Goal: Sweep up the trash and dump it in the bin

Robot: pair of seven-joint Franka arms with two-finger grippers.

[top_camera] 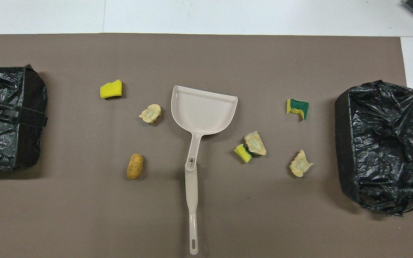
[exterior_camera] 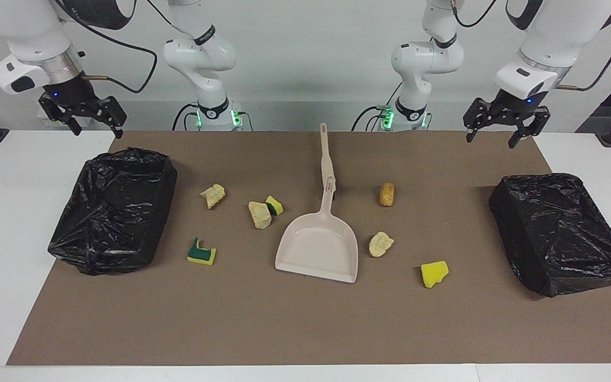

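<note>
Both of my grippers hang open and empty, so nothing is in hand yet. The left gripper [exterior_camera: 502, 127] is up over the table edge by the left bin [exterior_camera: 560, 233]; the right gripper [exterior_camera: 84, 118] is up by the right bin [exterior_camera: 114, 212].

The dustpan [exterior_camera: 319, 249] lies mid-mat, its mouth pointing away from the robots. Its handle runs toward them and overlaps the end of the brush handle [exterior_camera: 325, 151].

The trash is seven scraps, flanking the pan. Toward the left arm's end are a brown lump [exterior_camera: 386, 194], a pale lump [exterior_camera: 380, 244] just beside the pan, and a yellow sponge [exterior_camera: 434, 273]. Toward the right arm's end are a touching pair, a tan lump [exterior_camera: 259, 214] and a small sponge [exterior_camera: 274, 205], then another lump [exterior_camera: 213, 195] and a green-backed sponge [exterior_camera: 201, 253].

My step, I judge, is picking up the tools. I'd grip each handle mid-length, descending straight, and avoid the overlap so that lifting one does not drag the other.
</note>
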